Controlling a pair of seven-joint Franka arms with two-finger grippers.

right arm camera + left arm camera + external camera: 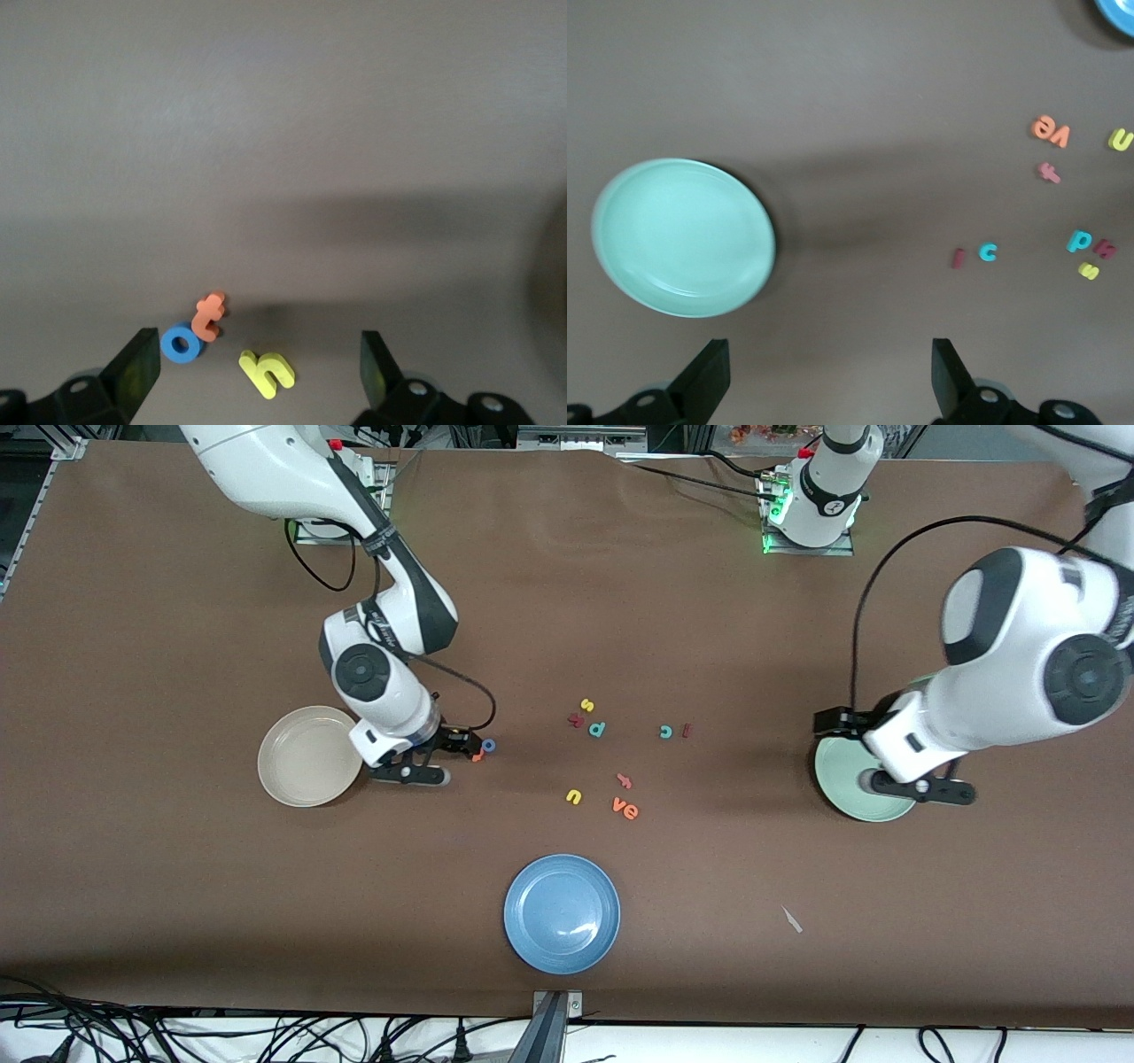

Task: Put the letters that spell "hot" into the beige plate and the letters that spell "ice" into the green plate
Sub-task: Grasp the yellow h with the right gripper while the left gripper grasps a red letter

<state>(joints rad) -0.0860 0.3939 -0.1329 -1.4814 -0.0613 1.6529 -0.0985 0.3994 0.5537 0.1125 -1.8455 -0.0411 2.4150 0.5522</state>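
Currently the right tool (425, 757) hangs spread and empty just beside the beige plate (306, 757), at its 3 o'clock in the front view, over the yellow h (266, 373), blue o (488, 745) and orange t (478, 756) on the worktop (177, 912). The left tool (917, 786), spread and empty, is over the green plate (842, 775). Dark red i (687, 731) and teal c (665, 732) lie together mid-worktop; orange e (631, 810) at their 7 o'clock.

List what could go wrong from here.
1. The blue o touches the orange t, with the yellow h close by; the right gripper, open above them, may pinch two or scatter them.
2. The orange e touches the orange v; grabbing e may drag v into the green plate.
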